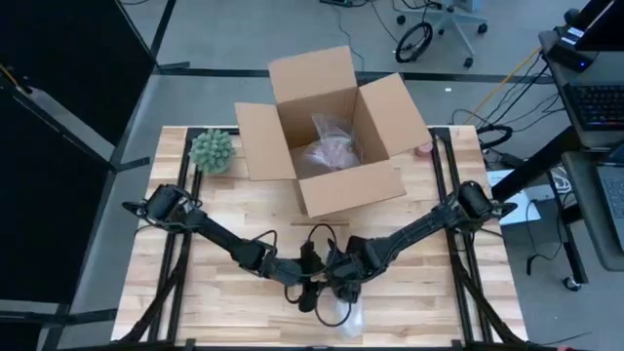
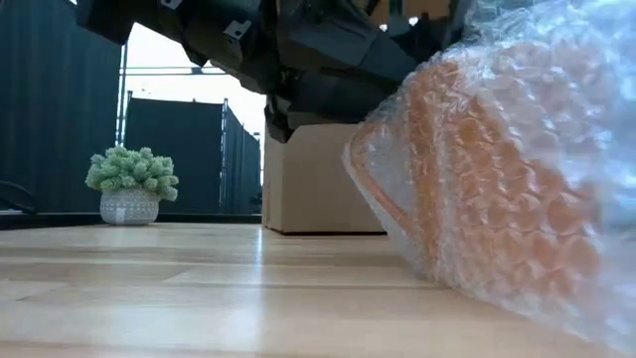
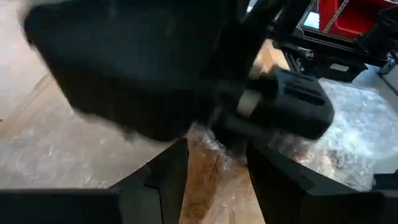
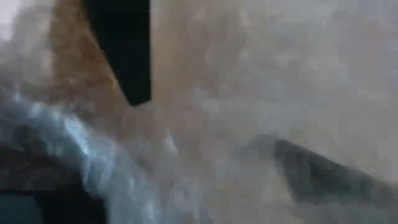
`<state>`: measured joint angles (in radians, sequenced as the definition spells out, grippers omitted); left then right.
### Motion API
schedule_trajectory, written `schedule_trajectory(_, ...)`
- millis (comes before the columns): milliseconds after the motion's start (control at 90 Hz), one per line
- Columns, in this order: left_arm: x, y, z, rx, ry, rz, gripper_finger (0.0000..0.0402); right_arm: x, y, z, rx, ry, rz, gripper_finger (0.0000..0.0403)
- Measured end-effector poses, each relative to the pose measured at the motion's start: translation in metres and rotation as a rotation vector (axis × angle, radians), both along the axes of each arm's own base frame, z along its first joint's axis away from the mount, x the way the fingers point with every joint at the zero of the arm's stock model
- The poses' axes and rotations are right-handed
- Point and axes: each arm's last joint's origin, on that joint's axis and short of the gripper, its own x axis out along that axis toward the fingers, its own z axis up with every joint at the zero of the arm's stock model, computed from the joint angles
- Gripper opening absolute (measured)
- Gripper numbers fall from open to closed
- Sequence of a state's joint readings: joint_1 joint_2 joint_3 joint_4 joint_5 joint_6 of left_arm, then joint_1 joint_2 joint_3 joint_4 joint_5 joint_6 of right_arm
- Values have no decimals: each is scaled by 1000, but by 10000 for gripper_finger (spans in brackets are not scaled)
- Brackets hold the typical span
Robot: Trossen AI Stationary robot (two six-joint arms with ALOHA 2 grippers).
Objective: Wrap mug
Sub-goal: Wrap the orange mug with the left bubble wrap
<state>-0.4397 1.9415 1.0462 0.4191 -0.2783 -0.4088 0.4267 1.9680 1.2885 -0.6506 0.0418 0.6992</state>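
The mug, orange and bundled in clear bubble wrap (image 2: 497,169), lies on the wooden table near its front edge (image 1: 347,312). Both arms meet just above its far end. My left gripper (image 1: 314,286) is open; in its wrist view its two fingers (image 3: 214,180) stand either side of a wrinkled fold of wrap (image 3: 208,142), with orange showing through below. My right gripper (image 1: 337,281) sits close beside it, right against the bundle; its wrist view shows only blurred wrap (image 4: 93,162) and orange. My left gripper comes at the far end of the wrapped bundle slanting down from the table's left. A fold of wrap (image 3: 208,142) lies by its fingertips, but I cannot tell whether the fingers touch it. The bundle rests on the table.
An open cardboard box (image 1: 331,127) with more bubble wrap inside stands at the far middle of the table. A small potted plant (image 1: 212,151) stands at the far left, and a small pink thing (image 1: 423,149) lies right of the box. Bare wood lies on both sides of the bundle.
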Motion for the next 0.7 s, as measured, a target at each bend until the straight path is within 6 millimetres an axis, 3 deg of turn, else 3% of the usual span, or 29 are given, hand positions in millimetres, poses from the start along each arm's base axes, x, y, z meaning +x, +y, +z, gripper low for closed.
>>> schedule_trajectory(111,0,0,0,0,0,0,150,-2,-2,-6,34,-17,3,220)
schedule_trajectory(267,0,0,0,1,0,-5,150,1,0,-5,58,-39,23,61)
schedule_trajectory(333,0,0,0,5,-4,4,150,2,-1,-4,60,-45,49,32)
schedule_trajectory(444,0,0,1,2,-3,-2,150,3,-1,-2,56,-47,34,42)
schedule_trajectory(700,-8,-4,13,23,4,-33,150,4,0,-3,75,-49,-14,143)
